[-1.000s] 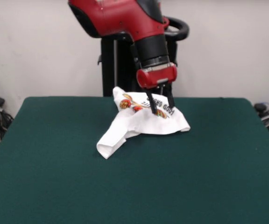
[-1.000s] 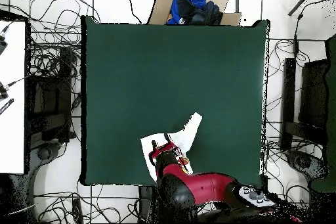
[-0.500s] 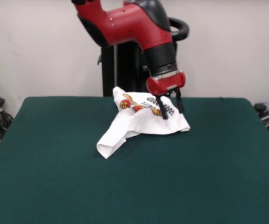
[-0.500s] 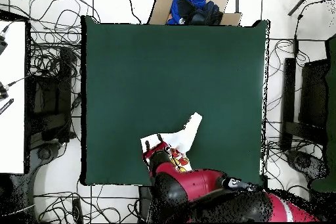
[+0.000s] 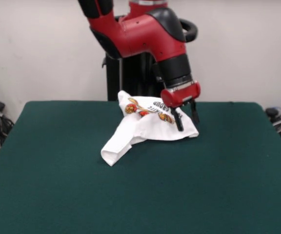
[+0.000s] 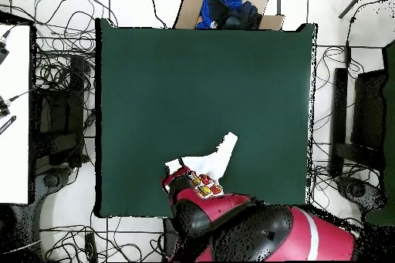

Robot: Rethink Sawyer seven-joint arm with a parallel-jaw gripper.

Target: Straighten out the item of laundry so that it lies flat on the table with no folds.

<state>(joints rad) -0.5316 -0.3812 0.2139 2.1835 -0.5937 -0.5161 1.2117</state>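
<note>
The item of laundry [image 5: 143,127], a white printed T-shirt, lies crumpled near the far edge of the green table [image 5: 57,195]. Its print faces up, and a folded part [image 5: 113,152] reaches toward the front left. My gripper [image 5: 188,124] hangs over the shirt's right corner, open, with its black fingers apart and nothing between them. One fingertip [image 5: 180,127] is low over the cloth, and I cannot tell whether it touches. From overhead, the red arm [image 6: 231,214] covers part of the shirt [image 6: 221,158], and white cloth and some of the print show beside it.
In the overhead view a cardboard box with blue cloth [image 6: 227,9] stands beyond the table's far edge. Cables [image 6: 65,67] lie on the floor around the table, and a white surface [image 6: 14,113] is at the left. The shirt lies close to the table edge on the robot's side.
In the front view the gripper has moved right and slightly down, from over the print to the shirt's right corner. The shirt has not moved.
</note>
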